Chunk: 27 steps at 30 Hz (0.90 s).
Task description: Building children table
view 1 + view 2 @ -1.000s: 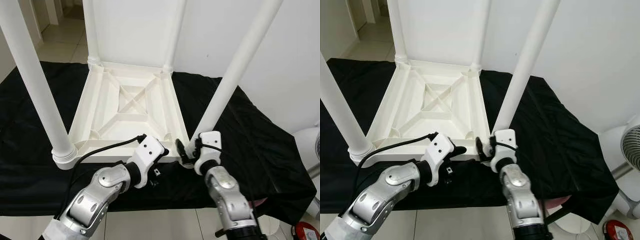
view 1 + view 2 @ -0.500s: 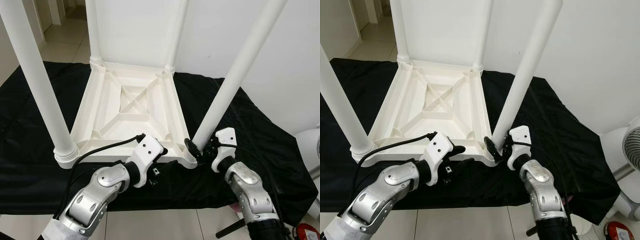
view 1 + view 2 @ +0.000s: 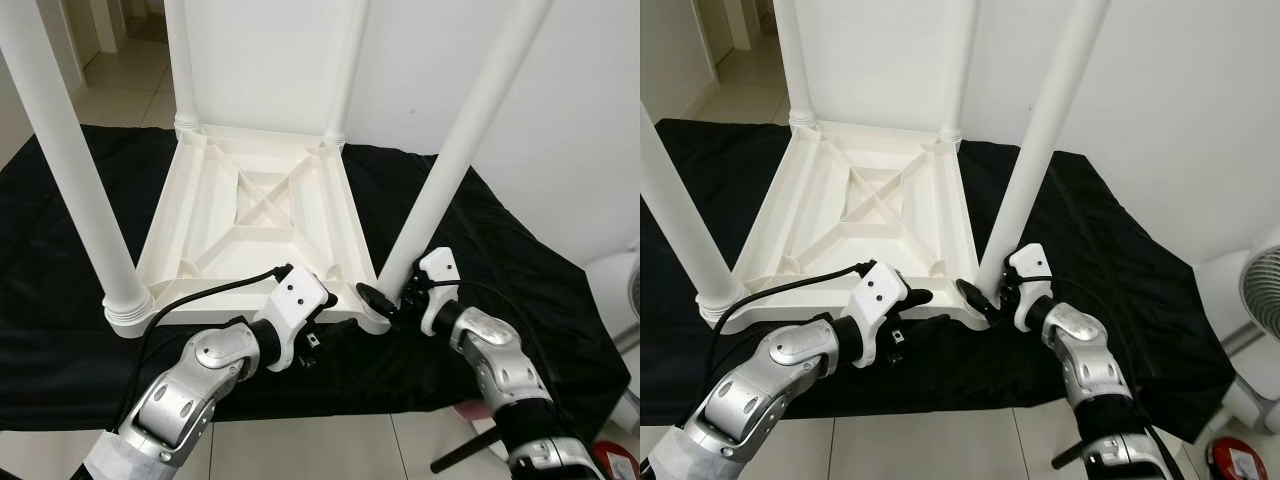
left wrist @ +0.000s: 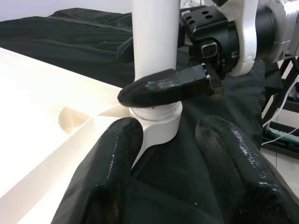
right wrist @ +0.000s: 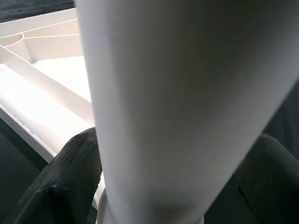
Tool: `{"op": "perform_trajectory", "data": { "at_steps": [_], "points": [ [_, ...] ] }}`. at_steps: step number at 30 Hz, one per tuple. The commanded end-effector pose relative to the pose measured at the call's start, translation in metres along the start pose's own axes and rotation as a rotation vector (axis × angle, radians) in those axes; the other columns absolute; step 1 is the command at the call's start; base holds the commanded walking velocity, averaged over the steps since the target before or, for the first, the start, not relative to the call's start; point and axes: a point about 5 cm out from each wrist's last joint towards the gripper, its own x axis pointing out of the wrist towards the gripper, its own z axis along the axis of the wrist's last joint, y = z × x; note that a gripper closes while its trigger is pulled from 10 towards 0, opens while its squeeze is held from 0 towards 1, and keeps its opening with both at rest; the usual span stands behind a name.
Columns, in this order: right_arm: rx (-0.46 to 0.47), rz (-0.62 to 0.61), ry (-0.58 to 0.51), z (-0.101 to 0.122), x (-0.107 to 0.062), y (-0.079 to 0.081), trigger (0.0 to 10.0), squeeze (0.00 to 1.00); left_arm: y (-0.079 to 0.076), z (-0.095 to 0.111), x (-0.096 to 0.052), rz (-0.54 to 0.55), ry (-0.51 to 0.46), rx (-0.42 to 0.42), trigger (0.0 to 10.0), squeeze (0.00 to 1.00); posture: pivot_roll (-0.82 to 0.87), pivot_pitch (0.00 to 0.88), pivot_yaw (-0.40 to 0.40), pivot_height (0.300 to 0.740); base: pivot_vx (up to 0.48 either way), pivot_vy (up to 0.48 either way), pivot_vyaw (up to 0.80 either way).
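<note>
Four legs are pointing upward from the overturned white table (image 3: 260, 215); right gripper (image 3: 388, 300) is grasping one leg (image 3: 455, 160), left gripper (image 4: 166, 154) is resting released.

Two arms with brushed-silver, rounded shell segments, black joints between; white wrap on left upper arm. Left gripper (image 3: 318, 338): white angular housing with small dark screw holes, black cable looping from its back. Right gripper (image 3: 388, 300): white housing, thin black cable over top. Fingers (image 4: 110, 175) long, black, rounded tips, glossy textured surface
</note>
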Motion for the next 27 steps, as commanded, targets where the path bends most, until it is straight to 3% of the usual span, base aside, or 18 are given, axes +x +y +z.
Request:
{"op": "perform_trajectory", "data": {
  "at_steps": [1,2,3,4,15,16,17,18,27],
  "points": [
    [-0.009,0.041,0.025,-0.002,0.008,0.005,8.5,0.00,-0.003,0.002,0.002,-0.052,-0.003,0.010,10.0,0.00,0.03,0.000,-0.109,0.740,0.000,0.000,0.00],
    [-0.002,0.052,0.026,-0.003,0.010,0.006,4.1,0.00,-0.003,0.003,0.003,-0.050,-0.005,0.011,10.0,0.00,0.03,0.000,-0.109,0.740,0.000,0.000,0.00],
    [0.002,0.058,0.026,-0.004,0.011,0.006,4.1,0.00,-0.003,0.003,0.003,-0.049,-0.006,0.011,10.0,0.00,0.03,0.000,-0.109,0.740,0.000,0.000,0.00],
    [0.010,0.069,0.025,-0.005,0.011,0.006,0.0,0.00,-0.003,0.003,0.003,-0.048,-0.006,0.011,10.0,0.00,0.03,0.000,-0.109,0.740,0.000,0.000,0.00],
    [0.025,0.066,0.023,-0.013,0.003,-0.003,0.0,0.00,-0.003,0.004,0.002,-0.044,-0.007,0.007,10.0,0.00,0.03,0.000,-0.106,0.740,0.000,0.000,0.00],
    [0.024,0.055,0.023,-0.014,0.002,-0.004,6.2,0.00,-0.003,0.004,0.002,-0.045,-0.007,0.007,10.0,0.00,0.03,0.000,-0.104,0.740,0.000,0.000,0.00],
    [0.024,0.055,0.023,-0.014,0.002,-0.004,6.2,0.00,-0.003,0.004,0.002,-0.045,-0.007,0.007,10.0,0.00,0.03,0.000,-0.104,0.740,0.000,0.000,0.00],
    [0.026,0.045,0.022,-0.015,0.001,-0.005,10.0,0.00,-0.003,0.003,0.002,-0.047,-0.006,0.007,10.0,0.00,0.03,0.000,-0.104,0.740,0.000,0.000,0.00],
    [0.071,-0.084,0.035,-0.016,0.003,-0.003,10.0,0.00,-0.005,0.003,0.001,-0.051,-0.004,0.003,10.0,0.00,0.02,0.000,-0.110,0.740,0.000,0.000,0.00]
  ]
}}
